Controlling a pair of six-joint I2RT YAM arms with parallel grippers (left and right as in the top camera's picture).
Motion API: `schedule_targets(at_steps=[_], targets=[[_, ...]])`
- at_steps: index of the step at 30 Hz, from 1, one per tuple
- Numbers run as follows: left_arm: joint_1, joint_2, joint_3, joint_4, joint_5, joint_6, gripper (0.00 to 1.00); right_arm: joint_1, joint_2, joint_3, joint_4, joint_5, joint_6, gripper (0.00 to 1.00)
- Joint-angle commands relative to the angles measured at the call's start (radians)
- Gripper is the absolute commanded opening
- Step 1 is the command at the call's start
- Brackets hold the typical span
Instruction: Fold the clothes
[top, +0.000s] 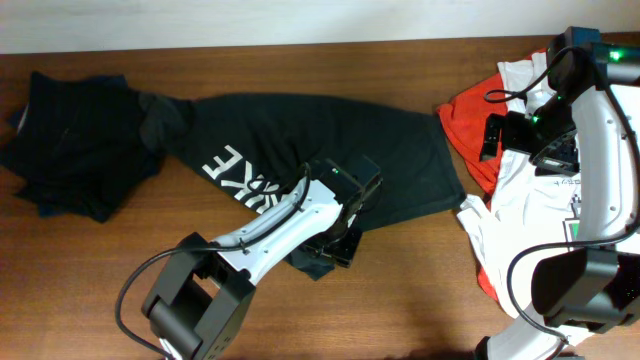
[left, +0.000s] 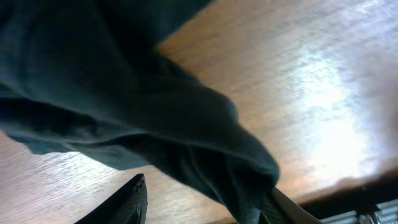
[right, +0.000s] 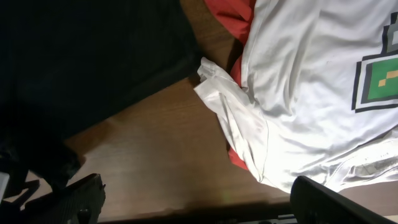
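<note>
A dark T-shirt (top: 330, 135) with white letters lies spread across the middle of the table. My left gripper (top: 338, 240) is at its front hem. In the left wrist view the fingers (left: 205, 208) are spread apart, and a bunched fold of the dark cloth (left: 186, 130) hangs against the right finger. My right gripper (top: 503, 135) hovers at the right, over the edge of a red garment (top: 470, 115). In the right wrist view it (right: 199, 202) is open and empty above bare wood, beside a white shirt (right: 298, 81) with a green pixel print.
A pile of dark clothes (top: 70, 145) lies at the far left. The white shirt (top: 520, 215) and red garment are heaped at the right edge. Bare wooden tabletop (top: 420, 290) shows along the front.
</note>
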Motion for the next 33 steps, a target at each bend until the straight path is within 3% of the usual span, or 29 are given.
schedule_targets(at_steps=[1, 4, 8, 13, 22, 26, 33], targets=[[0.002, 0.013, 0.005, 0.015, -0.038, -0.024, 0.35, 0.000, -0.013, 0.003, -0.005, 0.019, 0.005, 0.99], [0.002, 0.013, 0.005, 0.022, -0.031, -0.024, 0.00, 0.000, -0.013, 0.003, -0.007, 0.019, 0.005, 0.99], [0.049, 0.009, 0.018, 0.004, -0.032, -0.023, 0.00, 0.001, -0.013, 0.002, -0.007, 0.011, 0.005, 0.99], [0.277, -0.087, 0.073, -0.084, -0.070, 0.010, 0.00, 0.002, -0.013, -0.073, 0.035, -0.039, 0.004, 0.99], [0.700, -0.320, 0.077, -0.179, -0.079, 0.014, 0.00, 0.043, -0.013, -0.455, 0.303, -0.097, 0.004, 0.99], [0.807, -0.332, 0.077, -0.276, -0.080, 0.015, 0.00, 0.043, -0.013, -0.613, 0.430, -0.151, 0.005, 0.99], [0.922, -0.332, 0.077, -0.292, -0.109, 0.048, 0.00, 0.048, -0.013, -0.804, 0.594, -0.214, 0.012, 0.99]])
